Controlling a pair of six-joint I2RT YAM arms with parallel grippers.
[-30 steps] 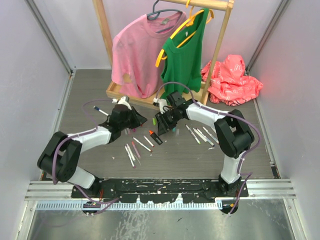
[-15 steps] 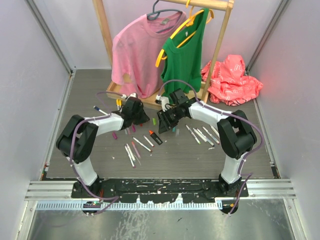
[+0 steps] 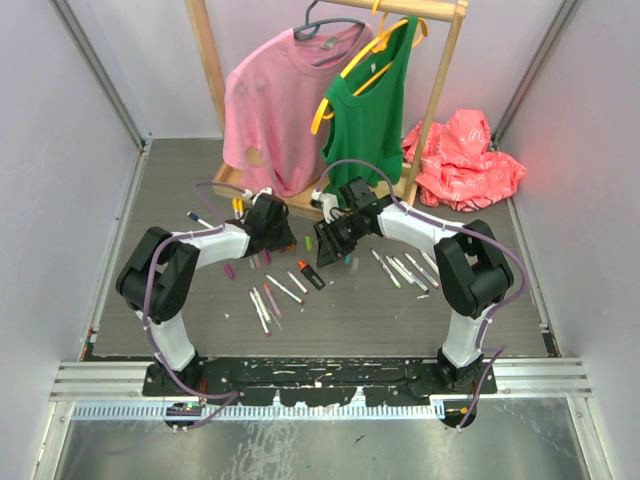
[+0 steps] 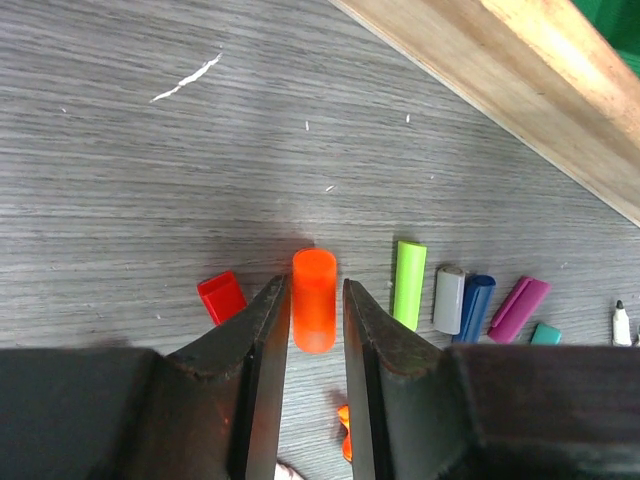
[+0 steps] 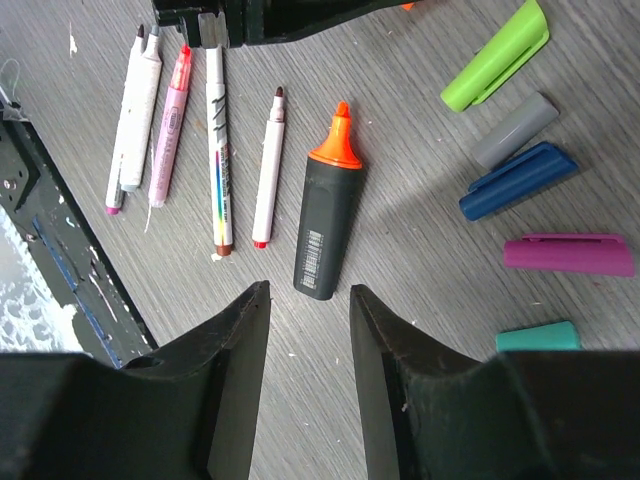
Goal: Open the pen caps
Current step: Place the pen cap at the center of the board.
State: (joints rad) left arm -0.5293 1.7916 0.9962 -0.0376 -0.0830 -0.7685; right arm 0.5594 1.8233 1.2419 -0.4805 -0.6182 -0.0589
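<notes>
Pen caps (image 4: 410,285) seven in left wrist view; right: five pens (image 5: 268,165), one highlighter (image 5: 325,235)

No wording can be read anywhere. The black highlighter (image 5: 327,235) carries a white barcode-like label, and the pink pen (image 5: 170,108) at its ten o'clock bears illegible small print.

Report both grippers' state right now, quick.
Left gripper: slightly open, fingers straddling the orange cap, not clamping it.
Right gripper: open, holding nothing, above the black highlighter.
</notes>
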